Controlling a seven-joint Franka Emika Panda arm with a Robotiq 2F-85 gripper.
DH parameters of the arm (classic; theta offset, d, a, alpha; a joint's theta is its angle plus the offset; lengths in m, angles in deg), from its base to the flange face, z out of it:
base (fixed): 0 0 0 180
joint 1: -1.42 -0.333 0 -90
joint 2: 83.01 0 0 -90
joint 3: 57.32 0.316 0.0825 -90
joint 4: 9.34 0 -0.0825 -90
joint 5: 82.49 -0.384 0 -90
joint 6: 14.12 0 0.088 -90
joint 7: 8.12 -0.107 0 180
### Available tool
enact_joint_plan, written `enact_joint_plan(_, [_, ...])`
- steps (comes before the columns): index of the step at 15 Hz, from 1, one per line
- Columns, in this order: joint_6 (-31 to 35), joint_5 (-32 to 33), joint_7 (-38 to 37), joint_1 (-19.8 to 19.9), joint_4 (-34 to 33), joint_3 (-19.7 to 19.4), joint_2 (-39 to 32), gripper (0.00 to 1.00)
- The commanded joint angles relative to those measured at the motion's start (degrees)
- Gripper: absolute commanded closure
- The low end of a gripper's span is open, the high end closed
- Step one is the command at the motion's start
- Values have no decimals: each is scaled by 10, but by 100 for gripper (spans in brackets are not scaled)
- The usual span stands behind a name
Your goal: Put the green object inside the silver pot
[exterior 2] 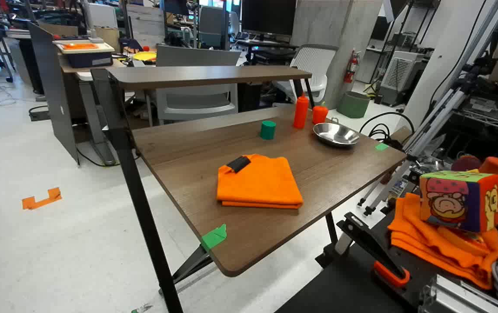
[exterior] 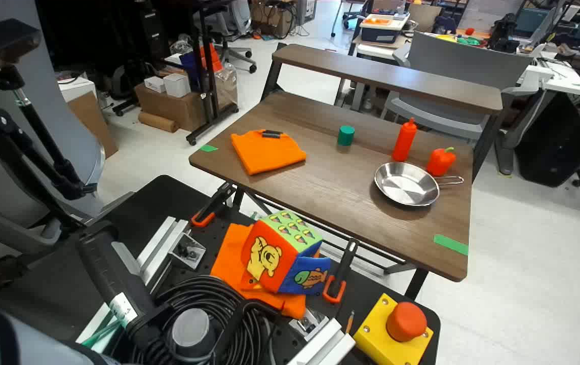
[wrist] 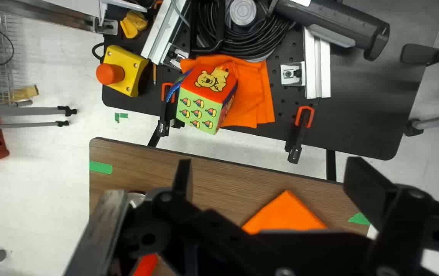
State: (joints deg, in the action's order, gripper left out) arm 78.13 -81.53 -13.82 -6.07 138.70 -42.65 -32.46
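One red bottle (exterior: 404,140) could topple.
Claw (wrist: 273,174) wide; later carrying green block (exterior: 346,136) low, rightward to silver pot (exterior: 407,187), may strike that bottle.

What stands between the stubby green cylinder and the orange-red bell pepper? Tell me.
Between the cylinder and the pepper stands a tall orange-red squeeze bottle, in both exterior views.

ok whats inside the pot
In an exterior view, the inside of the pot shows only bare, shiny metal. The green block stands apart from it on the table. In the wrist view, the open claw covers most of the pot, inside included.
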Motion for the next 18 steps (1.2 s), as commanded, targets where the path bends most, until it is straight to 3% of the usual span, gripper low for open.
enact_joint_plan(1, [-1, 5, -6, -9, -1, -7, -2, 0])
enact_joint_plan(8, [-1, 5, -6, -9, -1, -7, -2, 0])
enact_joint_plan(12, [80, 6, -16, 16, -18, -21, -73, 0])
enact_joint_plan(18, [246, 8, -10, 64, -59, -81, -231, 0])
